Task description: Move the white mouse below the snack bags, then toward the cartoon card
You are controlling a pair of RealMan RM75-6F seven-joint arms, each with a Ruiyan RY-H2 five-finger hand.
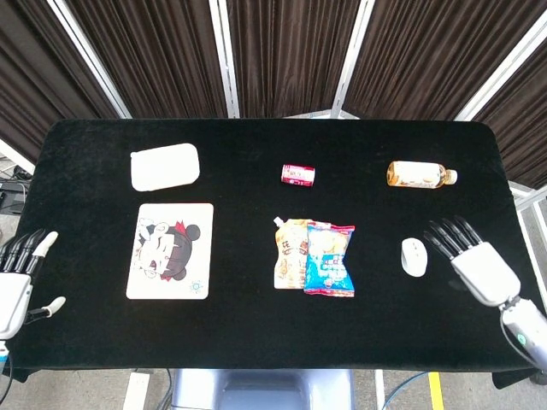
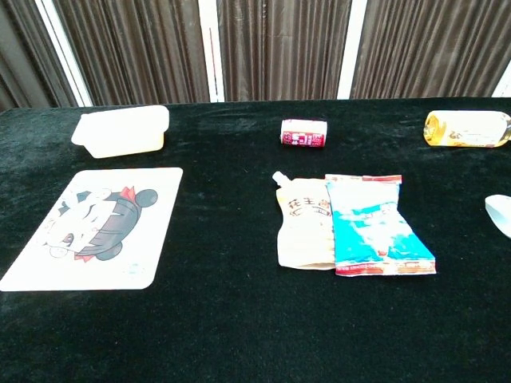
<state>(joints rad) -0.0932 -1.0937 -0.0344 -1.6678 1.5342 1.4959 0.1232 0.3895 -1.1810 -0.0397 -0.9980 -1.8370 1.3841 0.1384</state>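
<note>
Presently the white mouse [image 1: 414, 256] lies on the black table [image 1: 256, 316], right of the snack bags [image 1: 314, 255] and well apart from the cartoon card [image 1: 170, 249] on the far left. The right hand [image 1: 466, 255] hovers just beside the mouse, fingers spread, holding nothing and not touching it. The left hand [image 1: 19, 282] sits at the table's left edge, fingers apart, also holding nothing. In the chest view only the mouse's edge [image 2: 500, 214] shows at the right border; neither hand appears there.
</note>
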